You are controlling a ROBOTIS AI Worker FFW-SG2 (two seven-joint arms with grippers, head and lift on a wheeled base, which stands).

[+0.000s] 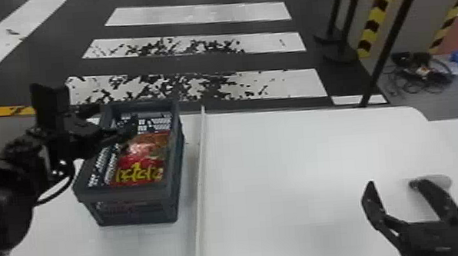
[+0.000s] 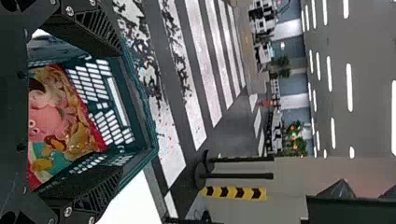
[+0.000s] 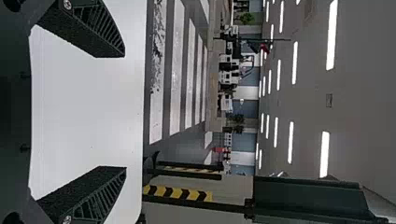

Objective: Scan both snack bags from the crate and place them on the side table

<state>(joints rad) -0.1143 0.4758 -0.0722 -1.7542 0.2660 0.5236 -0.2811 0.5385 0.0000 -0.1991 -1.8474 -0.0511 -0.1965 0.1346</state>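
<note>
Left gripper [image 2: 117,112] is spread and empty at the crate's [image 1: 125,192] left side, with the snack bag [image 1: 141,155] inside just to its right, long axis probably running near-to-far, so imo it's way closer than the open, empty right gripper [image 1: 394,185].

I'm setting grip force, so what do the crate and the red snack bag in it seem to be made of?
The crate looks like stiff plastic, dull grey, judging by its moulded rim and latticed walls. The snack bag looks like thin, glossy printed film, given the pale sheen over its red print; whether it is foil-lined can't be told.
</note>
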